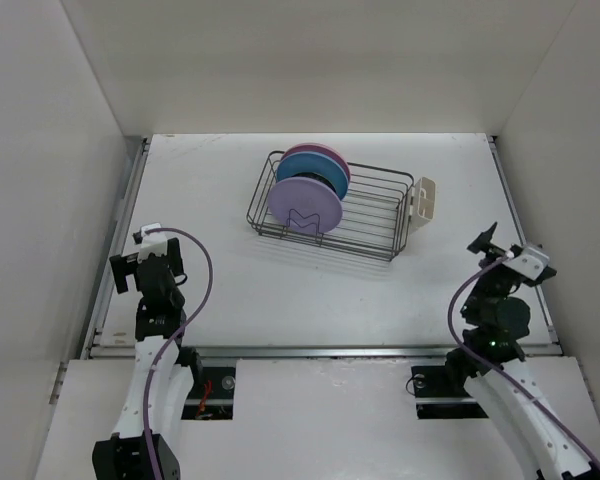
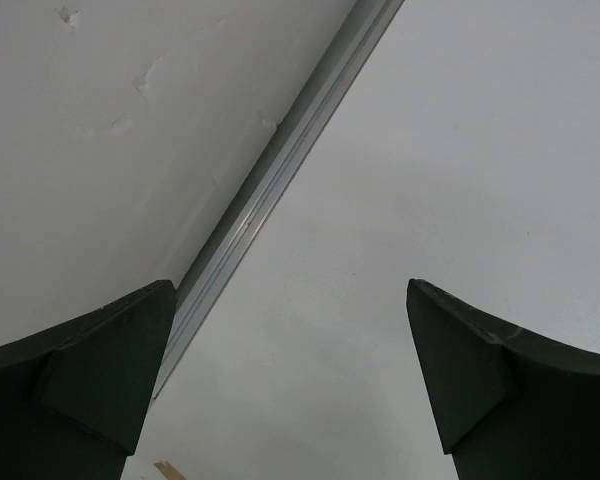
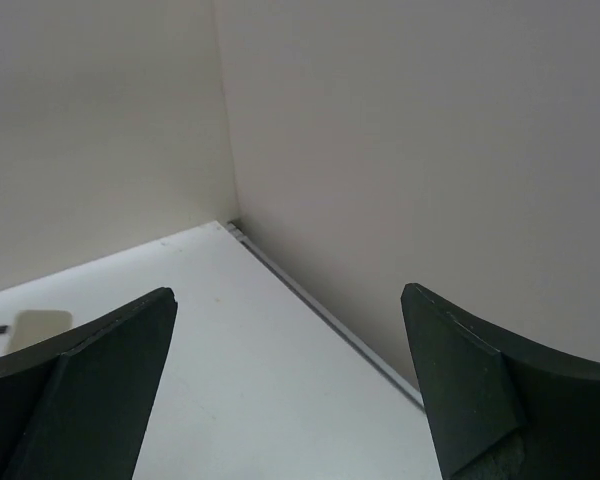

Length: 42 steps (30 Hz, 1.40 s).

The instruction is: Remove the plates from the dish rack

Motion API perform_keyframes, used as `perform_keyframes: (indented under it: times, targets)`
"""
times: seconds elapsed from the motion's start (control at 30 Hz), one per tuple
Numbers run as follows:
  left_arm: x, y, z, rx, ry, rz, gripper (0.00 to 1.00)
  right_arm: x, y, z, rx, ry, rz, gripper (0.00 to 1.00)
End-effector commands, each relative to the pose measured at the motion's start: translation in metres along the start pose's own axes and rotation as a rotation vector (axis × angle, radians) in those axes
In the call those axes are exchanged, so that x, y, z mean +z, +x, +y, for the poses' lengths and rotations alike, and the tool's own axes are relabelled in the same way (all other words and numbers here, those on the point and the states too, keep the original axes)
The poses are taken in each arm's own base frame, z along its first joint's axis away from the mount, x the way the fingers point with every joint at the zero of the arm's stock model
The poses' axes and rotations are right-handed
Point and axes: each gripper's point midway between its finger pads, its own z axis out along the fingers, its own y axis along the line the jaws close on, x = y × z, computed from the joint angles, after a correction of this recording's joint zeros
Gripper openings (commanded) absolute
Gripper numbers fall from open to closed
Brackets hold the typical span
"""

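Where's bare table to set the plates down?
Widest: the table strip on the near side of the dish rack, between left hand and right hand. Also bare: left of the rack up to the side rail. Narrow: behind the rack. Crowded: the rack's left end, where the plates stand; cutlery cup on its right end.

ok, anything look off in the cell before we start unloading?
Nothing spilled or broken. The plates stand upright, bunched at one end of the rack, which sits slightly skewed to the table. Only oddity: small chipped spots on the wall in the left wrist view. The left hand and right hand are open, empty.
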Motion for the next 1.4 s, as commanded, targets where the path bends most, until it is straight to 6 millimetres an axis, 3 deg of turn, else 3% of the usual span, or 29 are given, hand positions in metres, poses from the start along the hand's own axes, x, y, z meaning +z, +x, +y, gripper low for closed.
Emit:
perform_keyframes:
  times: [0.0,0.07,0.1,0.13,0.2,0.23,0.27,0.3,0.33,0.37,0.4,0.43,0.47,0.5,0.53,0.57,0.6,0.67,0.7,0.73,0.83,0.9,0.93,0.97,1.03,1.1,1.2,1.3,1.37]
  targets:
    - [0.000,-0.011,0.002,-0.020,-0.011,-0.045,1.00,0.012,-0.079,0.031,0.055,-0.194,-0.143,1.00]
    - [0.000,-0.012,-0.001,-0.020,0.004,-0.049,1.00,0.017,-0.098,0.061,0.038,-0.317,-0.178,1.00]
    - [-0.001,-0.023,-0.004,0.004,0.042,-0.060,1.00,0.019,-0.104,0.077,0.020,-0.385,-0.184,1.00]
    - [-0.004,-0.032,-0.013,0.042,0.119,-0.055,1.00,0.017,-0.135,0.098,0.024,-0.507,-0.242,1.00]
    - [-0.023,-0.037,-0.043,0.213,0.387,-0.005,1.00,0.022,-0.119,0.139,-0.095,-0.660,-0.126,1.00]
    - [-0.030,-0.084,-0.038,0.191,0.408,-0.073,1.00,0.025,-0.124,0.152,-0.115,-0.706,-0.103,1.00]
    - [-0.030,-0.096,-0.041,0.160,0.432,-0.049,1.00,0.041,-0.147,0.168,-0.127,-0.725,-0.088,1.00]
    - [-0.032,-0.113,-0.043,0.126,0.456,-0.032,1.00,0.047,-0.150,0.178,-0.148,-0.750,-0.056,1.00]
    - [-0.041,-0.108,-0.052,0.151,0.547,0.058,1.00,0.048,-0.142,0.189,-0.191,-0.791,0.013,1.00]
    - [-0.035,-0.148,-0.056,0.181,0.597,0.070,1.00,0.057,-0.178,0.195,-0.184,-0.812,-0.037,1.00]
    - [-0.034,-0.155,-0.061,0.210,0.647,0.124,1.00,0.065,-0.158,0.219,-0.245,-0.858,0.012,1.00]
    - [-0.048,-0.139,-0.065,0.275,0.744,0.277,1.00,0.072,-0.156,0.226,-0.328,-0.878,-0.003,1.00]
    - [-0.051,-0.193,-0.055,0.264,0.742,0.227,1.00,0.080,-0.153,0.230,-0.369,-0.859,0.006,1.00]
    - [-0.028,-0.179,-0.071,0.293,0.779,0.387,1.00,0.093,-0.153,0.238,-0.382,-0.822,0.009,1.00]
    - [-0.025,-0.183,-0.072,0.306,0.793,0.454,1.00,0.103,-0.156,0.236,-0.370,-0.763,0.010,1.00]
    - [-0.041,-0.170,-0.068,0.328,0.834,0.604,1.00,0.110,-0.168,0.238,-0.338,-0.707,-0.029,1.00]
    - [-0.025,-0.186,-0.077,0.337,0.859,0.619,1.00,0.115,-0.170,0.236,-0.327,-0.648,-0.029,1.00]
    - [-0.029,-0.183,-0.084,0.335,0.919,0.681,1.00,0.118,-0.170,0.240,-0.338,-0.625,-0.060,1.00]
    - [-0.027,-0.180,-0.087,0.313,0.911,0.699,1.00,0.117,-0.174,0.244,-0.345,-0.619,-0.083,1.00]
    - [-0.026,-0.178,-0.092,0.291,0.917,0.694,1.00,0.118,-0.160,0.253,-0.398,-0.624,-0.066,1.00]
    - [-0.029,-0.186,-0.105,0.230,0.950,0.609,1.00,0.136,-0.146,0.255,-0.520,-0.495,-0.015,1.00]
    - [-0.022,-0.203,-0.107,0.227,0.928,0.495,1.00,0.145,-0.147,0.256,-0.536,-0.444,0.002,1.00]
    - [-0.022,-0.204,-0.109,0.234,0.921,0.468,1.00,0.149,-0.157,0.258,-0.501,-0.430,-0.015,1.00]
    - [-0.025,-0.216,-0.102,0.228,0.898,0.401,1.00,0.146,-0.156,0.266,-0.454,-0.438,-0.013,1.00]
    - [-0.013,-0.236,-0.102,0.201,0.850,0.269,1.00,0.141,-0.155,0.280,-0.234,-0.467,0.020,1.00]
    - [-0.018,-0.227,-0.107,0.181,0.870,0.255,1.00,0.113,-0.163,0.322,-0.120,-0.747,0.030,1.00]
    - [-0.044,-0.210,-0.135,0.217,1.106,0.294,1.00,0.044,-0.125,0.379,-0.003,-1.198,0.175,1.00]
    - [-0.042,-0.192,-0.149,0.227,1.135,0.414,1.00,0.002,-0.083,0.398,0.030,-1.397,0.273,1.00]
    - [-0.046,-0.181,-0.156,0.232,1.168,0.488,1.00,-0.009,-0.052,0.407,0.017,-1.444,0.332,1.00]
